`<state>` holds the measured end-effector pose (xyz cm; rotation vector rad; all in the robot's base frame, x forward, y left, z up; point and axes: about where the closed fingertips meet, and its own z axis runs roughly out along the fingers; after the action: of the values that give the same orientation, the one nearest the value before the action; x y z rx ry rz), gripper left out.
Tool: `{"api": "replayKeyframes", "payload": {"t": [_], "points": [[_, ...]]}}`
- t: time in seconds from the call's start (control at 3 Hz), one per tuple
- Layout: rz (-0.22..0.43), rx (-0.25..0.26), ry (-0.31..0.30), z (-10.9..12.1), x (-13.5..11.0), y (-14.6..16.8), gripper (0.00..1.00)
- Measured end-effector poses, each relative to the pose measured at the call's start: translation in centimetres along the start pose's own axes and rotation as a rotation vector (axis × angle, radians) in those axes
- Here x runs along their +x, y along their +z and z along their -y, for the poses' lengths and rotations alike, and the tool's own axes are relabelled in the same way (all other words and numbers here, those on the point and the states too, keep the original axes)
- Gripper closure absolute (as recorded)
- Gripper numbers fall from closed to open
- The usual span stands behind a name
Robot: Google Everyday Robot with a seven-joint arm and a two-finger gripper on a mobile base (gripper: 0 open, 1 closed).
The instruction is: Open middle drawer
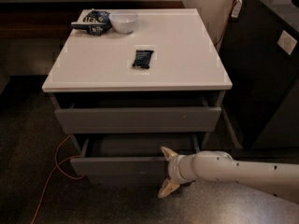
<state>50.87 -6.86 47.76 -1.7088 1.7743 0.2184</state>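
Note:
The white-topped cabinet point(140, 85) has its top grey drawer point(138, 119) slightly out. Below it the middle drawer point(117, 166) stands pulled out toward me, its grey tray-like inside point(140, 146) showing. My gripper point(167, 171) is at the right part of this drawer's front. Its fingers are spread, the upper fingertip point(167, 151) at the front's top edge and the lower one near its bottom edge. My white arm point(233, 169) reaches in from the right. The lowest drawer is hidden under the middle one.
On the cabinet top lie a dark packet point(142, 58), a white bowl point(123, 21) and a blue snack bag point(93, 22). An orange cable point(56, 164) runs on the dark floor at the left. A black cabinet point(268, 64) stands close on the right.

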Motion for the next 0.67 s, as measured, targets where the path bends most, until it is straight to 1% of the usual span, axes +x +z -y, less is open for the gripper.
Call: {"api": "replayKeyframes", "payload": {"t": [0.33, 0.67], "points": [[0.011, 0.04, 0.022, 0.4, -0.4, -1.2, 0.12], [0.022, 0.084, 0.053, 2.0, -0.5, -1.8, 0.35]]}}
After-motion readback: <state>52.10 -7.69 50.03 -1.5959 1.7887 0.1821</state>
